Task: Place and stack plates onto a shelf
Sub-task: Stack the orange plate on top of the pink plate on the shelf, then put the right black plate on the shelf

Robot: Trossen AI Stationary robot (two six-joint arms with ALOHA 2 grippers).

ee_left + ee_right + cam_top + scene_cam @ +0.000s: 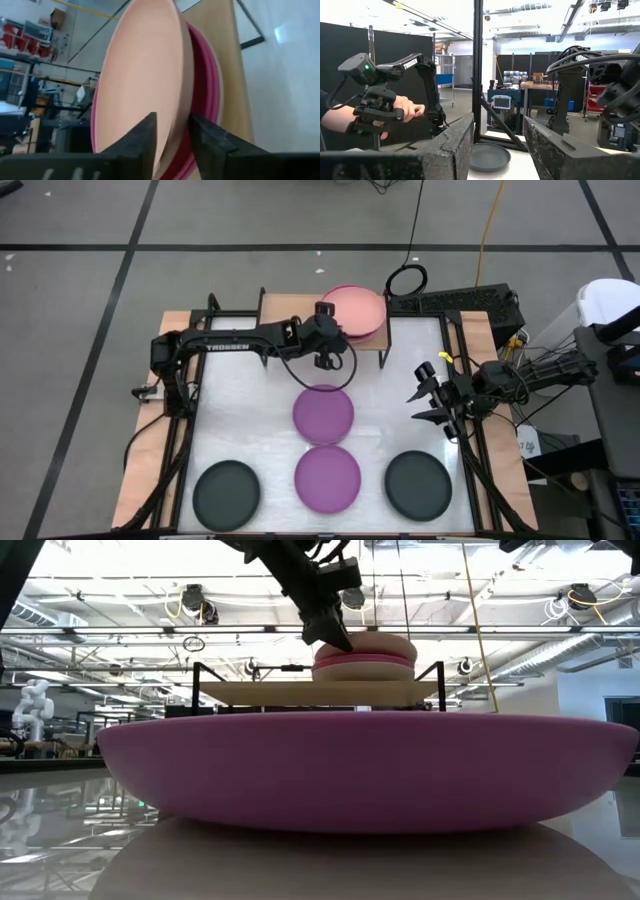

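A salmon pink plate (358, 305) tops a stack with magenta plates (207, 85) on the right half of the light-wood shelf (285, 308). The stack (362, 658) rests flat on the board. My left gripper (332, 335) is at the stack's near-left rim, opening around the salmon plate. Two purple plates (323, 412) (328, 477) and two black plates (226, 490) (418, 485) lie flat on the white table. One purple plate (370, 770) fills the low view. A beige plate shows at the bottom of the stack. My right gripper (428, 395) hovers open by the table's right edge. My left gripper (172, 127) straddles the salmon plate's rim (179, 125) on its near-left side. One finger (147, 137) lies on the plate's upper face, and the other (205, 137) sits under the rim, beside the magenta plate below. The fingers slant down from the table's left. The plate lies on the stack.
The shelf's left half (260, 692) is bare board. Black frame rails run along the table's sides (185, 420). A black cable loop (407, 280) lies behind the shelf. In the right wrist view a person's hand (402, 112) grips a control handle beyond the table, and a black plate (490, 157) lies ahead.
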